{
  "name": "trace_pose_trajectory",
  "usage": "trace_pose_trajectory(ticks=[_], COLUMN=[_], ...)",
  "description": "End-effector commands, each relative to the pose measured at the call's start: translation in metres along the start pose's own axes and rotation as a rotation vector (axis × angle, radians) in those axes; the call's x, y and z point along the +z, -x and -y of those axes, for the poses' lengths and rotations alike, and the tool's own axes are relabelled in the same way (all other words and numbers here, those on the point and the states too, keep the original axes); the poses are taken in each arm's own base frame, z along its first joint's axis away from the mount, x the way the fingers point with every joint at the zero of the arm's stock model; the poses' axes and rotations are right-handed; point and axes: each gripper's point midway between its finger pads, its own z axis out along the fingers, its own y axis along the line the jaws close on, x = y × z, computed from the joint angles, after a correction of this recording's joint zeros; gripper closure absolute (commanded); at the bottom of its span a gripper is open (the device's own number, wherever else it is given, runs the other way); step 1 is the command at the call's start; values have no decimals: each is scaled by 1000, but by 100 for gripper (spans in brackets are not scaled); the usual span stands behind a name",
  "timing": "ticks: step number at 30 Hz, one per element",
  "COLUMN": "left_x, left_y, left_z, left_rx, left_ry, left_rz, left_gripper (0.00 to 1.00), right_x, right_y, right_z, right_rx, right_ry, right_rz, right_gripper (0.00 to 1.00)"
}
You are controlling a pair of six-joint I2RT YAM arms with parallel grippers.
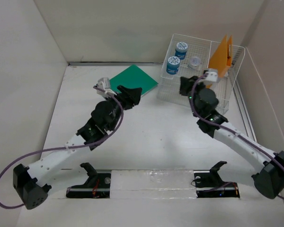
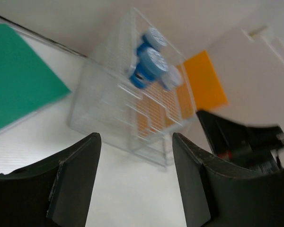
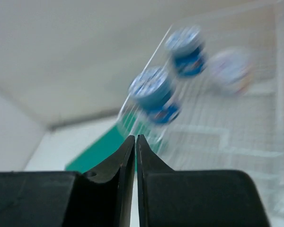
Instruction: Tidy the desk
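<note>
The desk is a wide white tabletop. A white wire-mesh rack stands at the back right; it holds two blue-capped jars, a small clear round thing and an upright orange card. A green flat pad lies on the desk left of the rack. My left gripper is open and empty, just right of the pad's near corner. My right gripper is shut and empty at the rack's near edge. The left wrist view shows the rack and pad ahead.
Off-white wall panels enclose the desk on the left, back and right. Two black fixtures sit on a strip at the near edge. Purple cables run along both arms. Bare desk lies between the arms.
</note>
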Motion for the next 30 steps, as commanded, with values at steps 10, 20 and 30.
trace_pose_trajectory(ticks=[10, 20, 30], left_x=[96, 105, 113], left_y=[-33, -89, -109], left_z=[-192, -254, -293], left_rx=[497, 781, 893], left_ry=[706, 738, 689], left_rz=[-373, -547, -735], left_gripper=[52, 55, 54], right_x=[-84, -129, -136], right_y=[-124, -129, -104], right_z=[-57, -44, -34], right_rx=[45, 93, 117], right_ry=[157, 222, 226], right_rz=[-405, -450, -386], right_gripper=[82, 80, 80])
